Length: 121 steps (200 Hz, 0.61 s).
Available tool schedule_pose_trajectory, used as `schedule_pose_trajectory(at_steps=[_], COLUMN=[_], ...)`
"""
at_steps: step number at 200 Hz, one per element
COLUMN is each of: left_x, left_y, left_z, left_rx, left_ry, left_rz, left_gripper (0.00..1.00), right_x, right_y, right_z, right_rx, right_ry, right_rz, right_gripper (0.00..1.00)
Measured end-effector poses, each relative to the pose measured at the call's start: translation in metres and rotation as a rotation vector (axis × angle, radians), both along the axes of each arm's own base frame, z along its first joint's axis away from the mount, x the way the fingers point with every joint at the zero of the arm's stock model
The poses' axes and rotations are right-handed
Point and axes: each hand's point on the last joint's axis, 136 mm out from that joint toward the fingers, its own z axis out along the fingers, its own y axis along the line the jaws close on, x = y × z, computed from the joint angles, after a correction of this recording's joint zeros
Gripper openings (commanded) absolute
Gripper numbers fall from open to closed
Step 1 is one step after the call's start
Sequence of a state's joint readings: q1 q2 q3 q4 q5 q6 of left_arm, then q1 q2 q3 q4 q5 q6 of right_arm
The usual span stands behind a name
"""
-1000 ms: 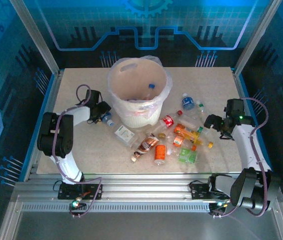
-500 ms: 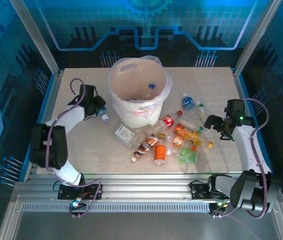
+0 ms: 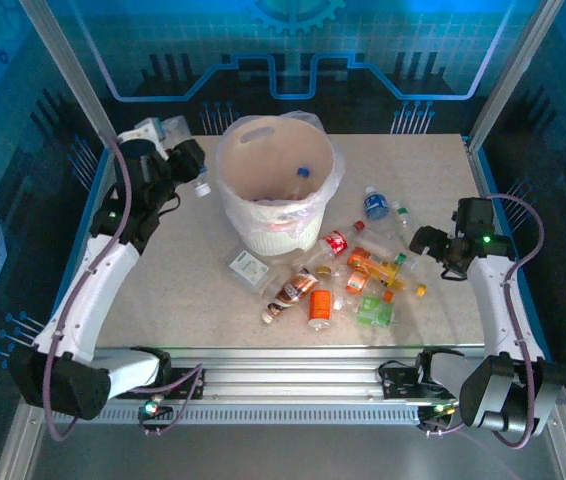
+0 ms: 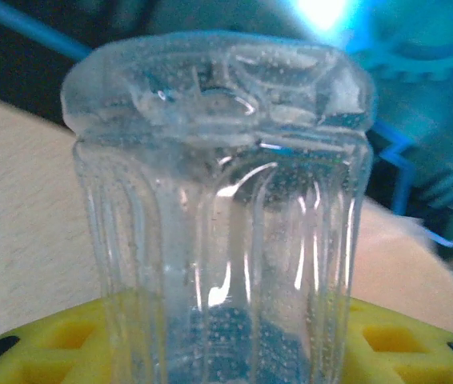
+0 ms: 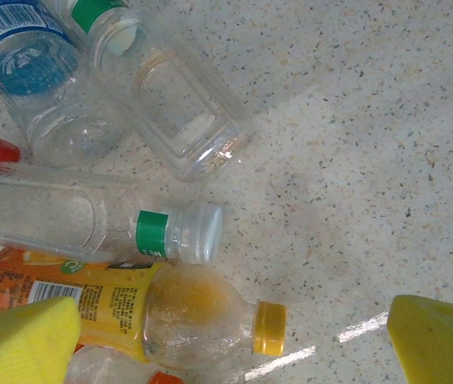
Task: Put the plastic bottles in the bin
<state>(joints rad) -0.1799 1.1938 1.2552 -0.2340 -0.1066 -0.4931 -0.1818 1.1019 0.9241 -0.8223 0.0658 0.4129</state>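
Speckled beige desk (image 3: 163,290) sits inside a blue-lit enclosure with aluminium frame posts. Largest on it is the bin (image 3: 225,170), a white bucket lined with a clear bag, standing at the middle of the far edge. A blue-capped bottle (image 3: 300,180) lies inside it. Between the bin and the desk's right edge the loose plastic bottles (image 3: 353,275) lie scattered, touching and overlapping, with red, orange, green and blue labels. The left pincer (image 3: 191,168), up near the far left corner just beside the bin's left rim, is clenched on a ribbed clear bottle (image 4: 218,216) held off the desk. The right pincer (image 3: 425,243) hangs at the right side of the scatter, released. Its yellow fingertips (image 5: 26,340) are wide apart above an orange-labelled bottle (image 5: 90,300) with a yellow cap. That bottle touches a green-collared bottle (image 5: 66,212).
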Motion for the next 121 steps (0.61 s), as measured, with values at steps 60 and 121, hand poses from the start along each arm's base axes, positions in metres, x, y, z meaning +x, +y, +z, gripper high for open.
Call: schedule_pose_trajectory(at_steps=[60, 121], left_x=[-0.002, 0.028], left_y=[-0.113, -0.189], left_z=[0.067, 0.016], left_rx=[0.106, 0.254], left_ry=[-0.159, -0.085], left_rz=[-0.307, -0.482], left_gripper=[0.44, 0.46], right_x=[0.001, -0.005], right_y=[0.006, 0.009], right_z=[0.001, 0.005], right_rx=[0.007, 0.008], right_ry=[-0.003, -0.007], right_rz=[0.014, 0.021], right_gripper=[1.00, 1.00])
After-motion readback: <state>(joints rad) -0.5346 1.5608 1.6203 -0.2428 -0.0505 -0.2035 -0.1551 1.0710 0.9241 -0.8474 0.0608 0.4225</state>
